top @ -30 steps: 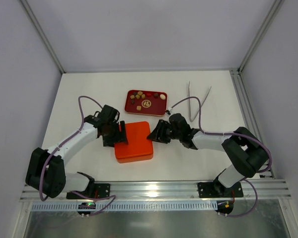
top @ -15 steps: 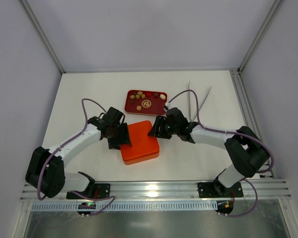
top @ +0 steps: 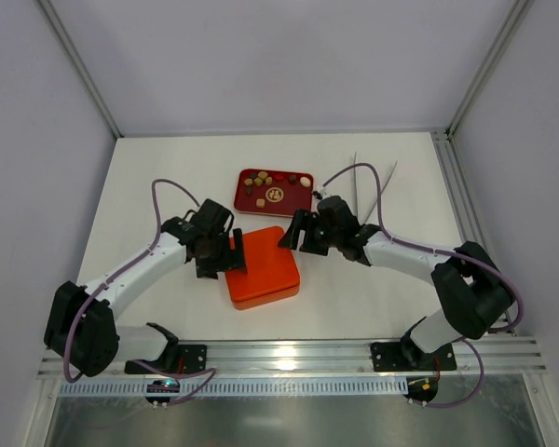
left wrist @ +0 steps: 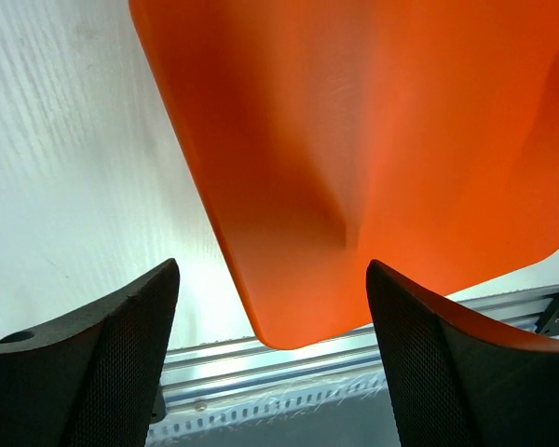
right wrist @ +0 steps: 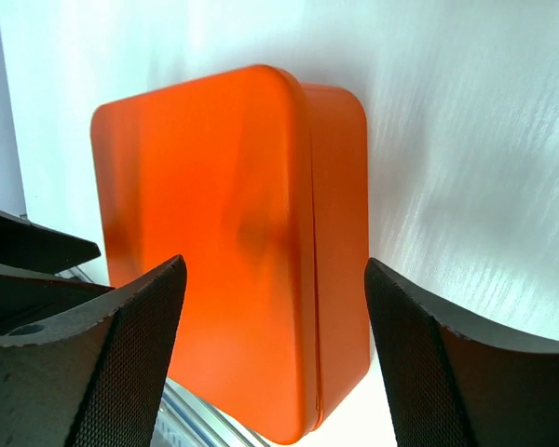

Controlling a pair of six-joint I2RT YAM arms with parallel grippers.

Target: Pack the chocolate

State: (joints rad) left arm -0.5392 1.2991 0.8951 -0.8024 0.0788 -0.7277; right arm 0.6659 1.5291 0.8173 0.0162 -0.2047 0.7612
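While the left gripper and right gripper are spreading open and easing off the box, now lying skewed between them with its smooth top up, the chocolate is still sitting on the tray behind, leaving all the packing waiting.

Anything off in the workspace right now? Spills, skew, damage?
The orange box sits rotated, skewed to the table edges, lid on. Its lid shows a faint crease, possibly just reflection. Chocolate all in the red tray; none visibly spilled.
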